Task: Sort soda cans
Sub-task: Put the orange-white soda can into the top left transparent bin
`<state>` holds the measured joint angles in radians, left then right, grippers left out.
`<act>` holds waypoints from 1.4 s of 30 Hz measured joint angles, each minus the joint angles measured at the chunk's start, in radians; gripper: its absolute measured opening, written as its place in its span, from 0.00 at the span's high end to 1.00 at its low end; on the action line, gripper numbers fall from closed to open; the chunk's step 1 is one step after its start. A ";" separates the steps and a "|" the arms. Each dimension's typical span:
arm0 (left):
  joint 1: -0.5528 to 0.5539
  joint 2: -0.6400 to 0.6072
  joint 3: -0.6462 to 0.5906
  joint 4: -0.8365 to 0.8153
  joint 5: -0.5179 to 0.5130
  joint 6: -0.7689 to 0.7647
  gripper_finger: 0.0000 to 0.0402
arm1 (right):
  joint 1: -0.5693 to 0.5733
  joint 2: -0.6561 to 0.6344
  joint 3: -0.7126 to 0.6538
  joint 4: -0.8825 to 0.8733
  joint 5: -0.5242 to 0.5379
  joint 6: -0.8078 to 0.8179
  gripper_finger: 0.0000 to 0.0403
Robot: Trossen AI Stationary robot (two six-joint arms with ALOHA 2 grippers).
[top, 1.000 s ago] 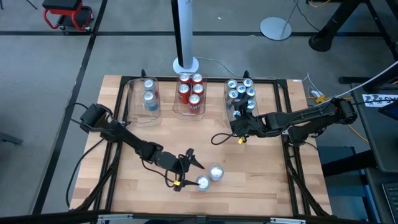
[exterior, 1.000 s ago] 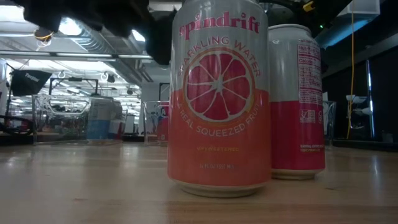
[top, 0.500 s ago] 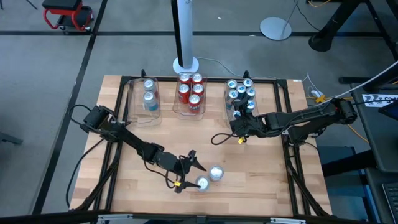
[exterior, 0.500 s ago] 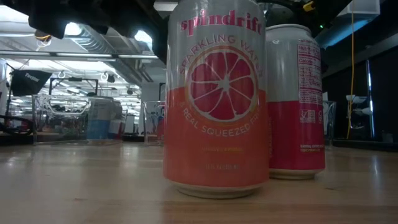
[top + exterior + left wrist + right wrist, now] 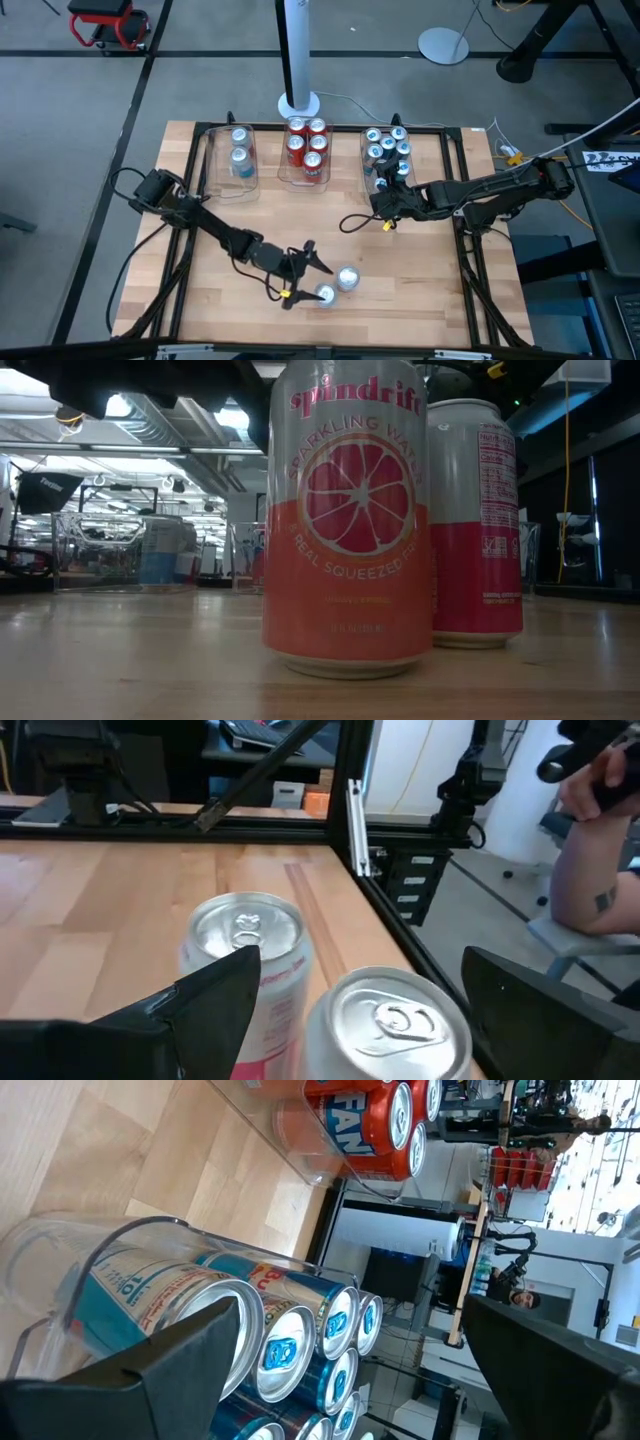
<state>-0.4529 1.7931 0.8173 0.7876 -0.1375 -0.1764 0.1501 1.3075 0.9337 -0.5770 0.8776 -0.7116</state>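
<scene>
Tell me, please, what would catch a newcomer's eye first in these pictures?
Probably the two pink-and-silver Spindrift cans standing loose near the table's front edge, filling the low view, with the left gripper open around the nearer one. Next, the three clear trays along the back edge, holding cans sorted by colour: silver-blue cans, red cans and small blue cans. The open right gripper sits by the blue tray.

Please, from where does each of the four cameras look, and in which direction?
High: overhead, straight down; both arms, three trays.
Low: table height, facing two pink cans.
Left wrist: above those cans; open left end effector.
Right wrist: at the blue-can tray; open right end effector.
Shared: the pink cans appear in high, low and left wrist views.
</scene>
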 joint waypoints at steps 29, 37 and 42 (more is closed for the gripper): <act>-0.033 -0.001 0.042 -0.019 0.082 0.054 0.17 | 0.000 0.000 0.000 0.000 -0.001 0.000 0.06; -0.038 -0.002 0.043 0.007 0.020 0.001 0.17 | 0.000 0.000 0.000 0.000 -0.002 0.000 0.06; -0.048 -0.002 0.043 0.050 -0.122 -0.104 0.17 | 0.000 0.000 0.000 0.000 -0.002 0.000 0.06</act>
<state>-0.5010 1.7916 0.8604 0.8377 -0.2596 -0.2800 0.1501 1.3075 0.9337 -0.5770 0.8753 -0.7116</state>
